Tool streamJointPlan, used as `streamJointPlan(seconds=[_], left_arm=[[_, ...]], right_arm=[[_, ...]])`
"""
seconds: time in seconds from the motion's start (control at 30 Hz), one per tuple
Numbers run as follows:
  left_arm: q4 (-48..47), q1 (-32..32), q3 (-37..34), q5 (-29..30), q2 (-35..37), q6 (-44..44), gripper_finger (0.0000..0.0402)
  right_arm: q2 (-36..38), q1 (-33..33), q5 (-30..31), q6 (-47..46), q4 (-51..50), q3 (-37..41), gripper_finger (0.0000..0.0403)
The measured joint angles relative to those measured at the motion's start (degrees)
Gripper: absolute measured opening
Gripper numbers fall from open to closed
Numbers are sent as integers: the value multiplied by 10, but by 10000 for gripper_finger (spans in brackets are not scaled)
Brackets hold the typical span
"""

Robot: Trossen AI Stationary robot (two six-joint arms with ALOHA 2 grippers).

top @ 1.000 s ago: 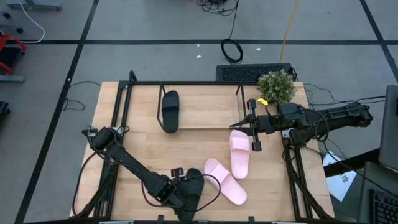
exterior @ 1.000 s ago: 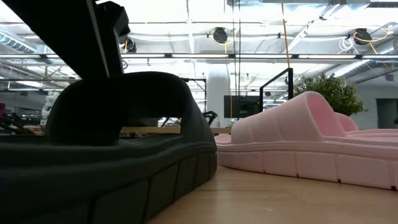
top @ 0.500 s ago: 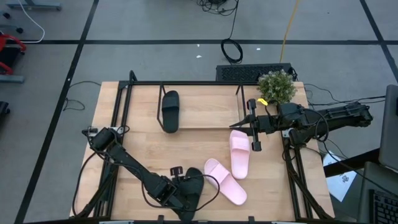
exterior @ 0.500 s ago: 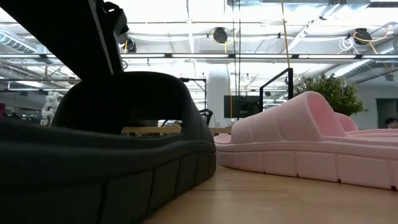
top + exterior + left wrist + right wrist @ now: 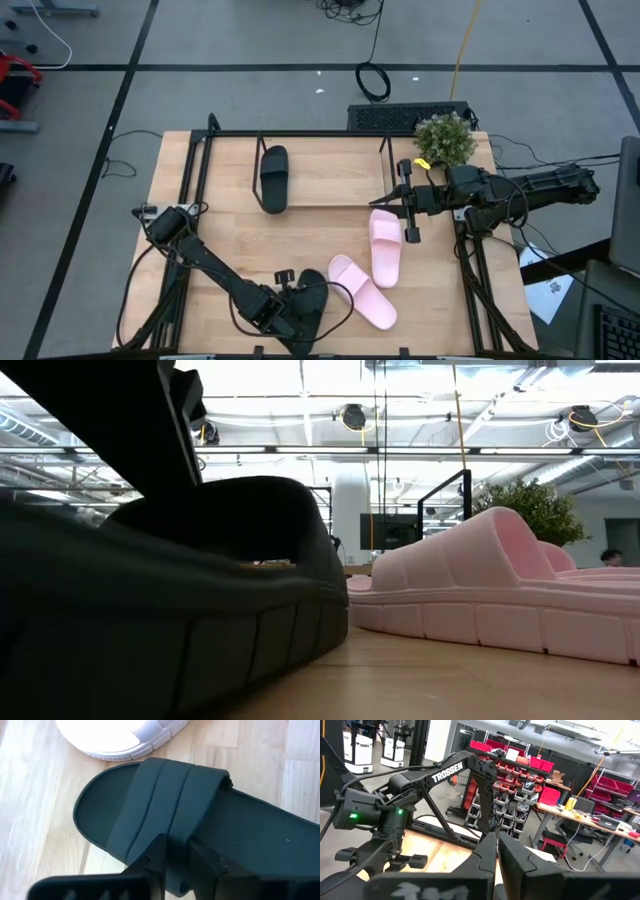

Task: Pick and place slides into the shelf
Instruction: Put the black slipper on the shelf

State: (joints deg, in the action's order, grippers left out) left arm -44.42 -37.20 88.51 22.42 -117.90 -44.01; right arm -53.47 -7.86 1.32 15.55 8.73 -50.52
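A black slide [image 5: 312,303] sits near the table's front edge, with my left gripper [image 5: 177,857] shut on its strap. In the low view this slide [image 5: 200,610] is tipped. A second black slide [image 5: 273,178] lies flat on its sole inside the shelf [image 5: 384,152]. Two pink slides [image 5: 385,246] [image 5: 362,290] lie on their soles on the table, right of the held one. My right gripper [image 5: 405,203] hangs shut above the table by the shelf's right end and touches nothing. My left gripper pinches the black slide's strap [image 5: 176,837] between its two fingers [image 5: 156,856], where the strap comes down to the sole's side edge. The fingers come from above, slanting down. The slide is tilted, one end raised and the other end [image 5: 335,628] at the table.
A potted plant [image 5: 445,140] stands at the table's far right corner. A larger black frame [image 5: 212,128] edges the table. Bare wood lies between the shelf and the slides at the front.
My left gripper has shut on the black slide's strap. In the low view the slide has tipped: its end nearest the camera has risen while the end beside the pink slide stays low.
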Motion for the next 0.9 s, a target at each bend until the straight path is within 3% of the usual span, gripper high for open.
streamJointPlan(seconds=[0.2,0.4,0.9], left_arm=[[-17,1,14,7,3,-15,6],[-82,1,51,48,2,-33,2],[-161,1,84,16,1,-76,1]], right_arm=[[0,0,0,-5,0,0,9],[0,0,-1,-13,0,0,9],[0,0,-1,-29,0,0,9]])
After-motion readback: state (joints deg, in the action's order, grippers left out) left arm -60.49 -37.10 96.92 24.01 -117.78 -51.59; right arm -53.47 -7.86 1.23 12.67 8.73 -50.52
